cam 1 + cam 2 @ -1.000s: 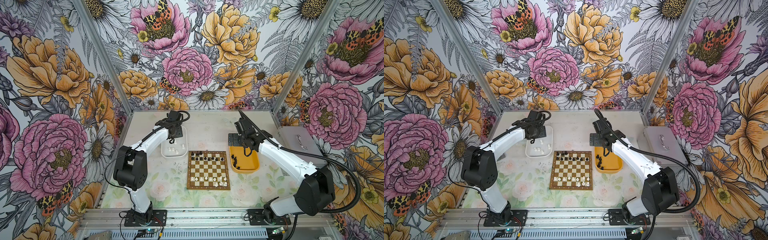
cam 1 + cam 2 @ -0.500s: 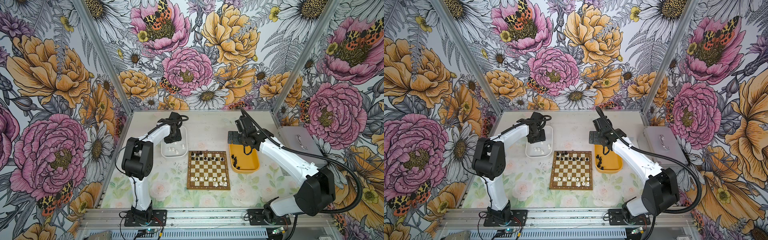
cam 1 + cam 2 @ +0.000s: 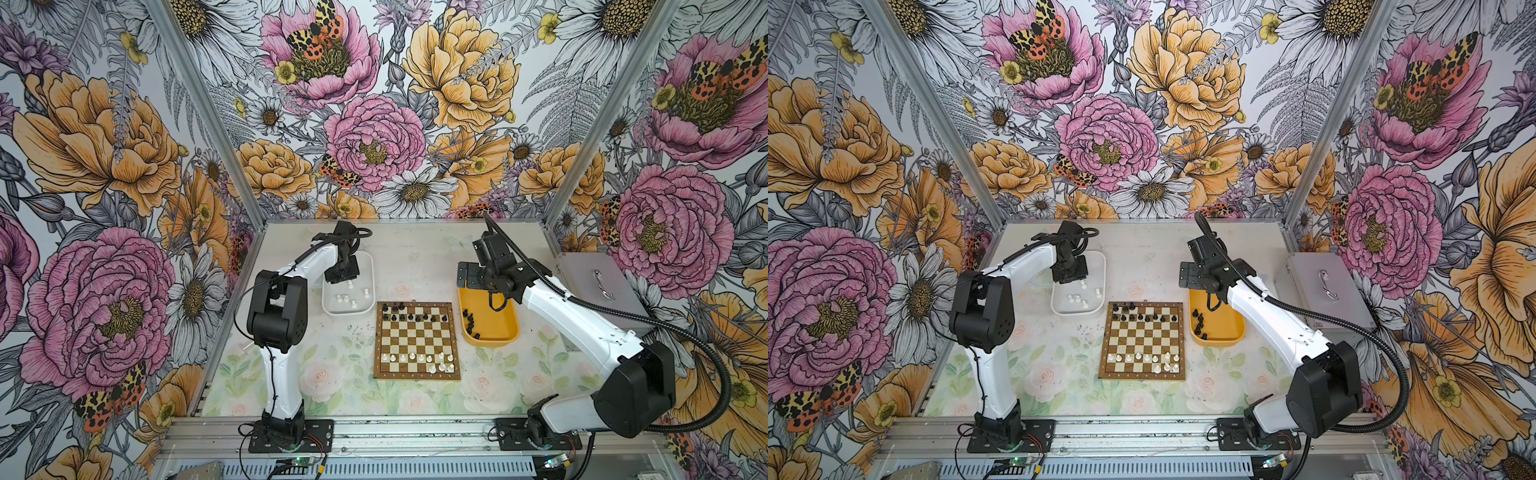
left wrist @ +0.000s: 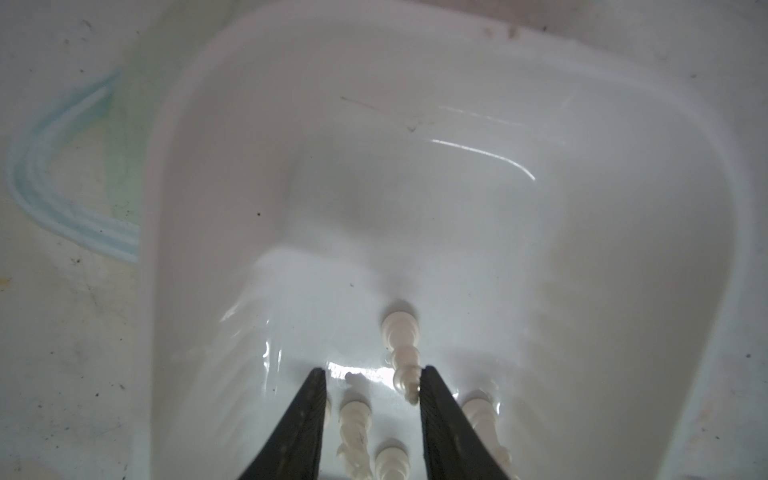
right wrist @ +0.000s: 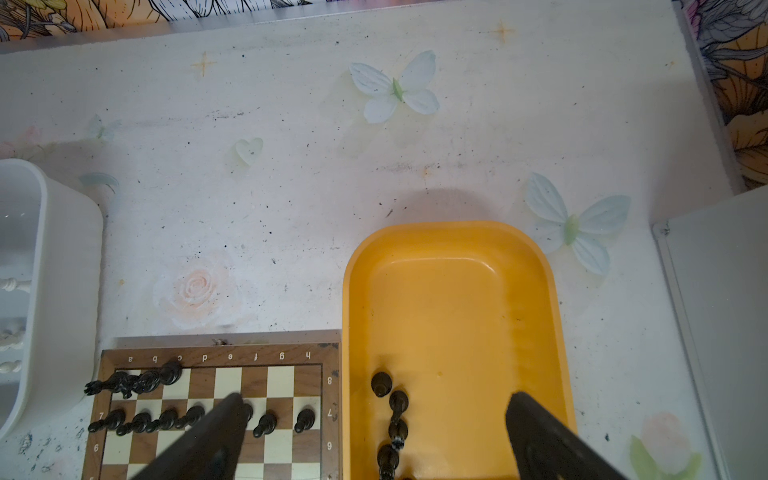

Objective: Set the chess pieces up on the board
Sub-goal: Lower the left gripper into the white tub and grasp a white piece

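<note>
The board (image 3: 417, 376) lies mid-table; black chess pieces (image 3: 415, 318) stand on its two far rows and white ones (image 3: 415, 357) on its near rows. My left gripper (image 3: 343, 277) is down inside the white tray (image 3: 347, 312). In the left wrist view it (image 4: 372, 370) is open with narrow jaws around loose white pieces. One lying white piece (image 4: 401, 357) touches the inner side of a finger (image 4: 436, 415), and another (image 4: 353, 432) lies between the fingers. My right gripper (image 5: 374, 399) hangs wide open and empty over the yellow tray (image 5: 453, 232), above several black pieces (image 5: 397, 415).
A grey metal box (image 3: 598, 286) with a handle stands at the right edge, close to the right arm. The white tray (image 3: 1077, 312) sits left of the board's far corner. The yellow tray (image 3: 1219, 341) sits against the board's right side.
The left arm folded its elbow upward and lowered its gripper into the white tray, and its jaws have narrowed. The right arm has barely moved.
</note>
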Motion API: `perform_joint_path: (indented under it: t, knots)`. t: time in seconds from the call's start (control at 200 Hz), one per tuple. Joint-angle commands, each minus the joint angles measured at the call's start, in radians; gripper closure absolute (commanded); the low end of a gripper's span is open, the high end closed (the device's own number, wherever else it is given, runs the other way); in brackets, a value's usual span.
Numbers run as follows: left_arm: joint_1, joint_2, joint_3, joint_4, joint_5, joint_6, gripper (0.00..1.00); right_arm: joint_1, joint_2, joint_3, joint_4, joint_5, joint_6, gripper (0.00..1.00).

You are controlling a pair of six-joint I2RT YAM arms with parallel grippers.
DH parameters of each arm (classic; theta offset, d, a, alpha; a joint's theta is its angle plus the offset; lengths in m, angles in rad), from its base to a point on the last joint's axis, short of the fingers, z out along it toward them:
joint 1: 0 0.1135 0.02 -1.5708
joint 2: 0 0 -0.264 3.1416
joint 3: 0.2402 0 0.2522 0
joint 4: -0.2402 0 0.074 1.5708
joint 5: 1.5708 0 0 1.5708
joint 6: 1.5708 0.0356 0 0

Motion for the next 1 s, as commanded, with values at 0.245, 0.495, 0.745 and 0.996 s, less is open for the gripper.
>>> perform_joint_path:
  t: [0.245, 0.495, 0.745, 0.996]
  knots:
    - [-0.008, 0.040, 0.066, -0.017, 0.028, 0.017, 0.60, -0.001, -0.005, 0.022, -0.005, 0.011, 0.004, 0.00]
    - [-0.019, 0.069, 0.092, -0.021, 0.033, 0.021, 0.60, -0.003, -0.027, 0.002, -0.012, 0.020, 0.011, 0.00]
    - [-0.026, 0.080, 0.099, -0.028, 0.029, 0.023, 0.62, -0.003, -0.038, -0.007, -0.015, 0.028, 0.014, 0.00]
    - [-0.025, 0.086, 0.102, -0.032, 0.021, 0.027, 0.68, -0.003, -0.039, -0.013, -0.015, 0.028, 0.011, 0.00]
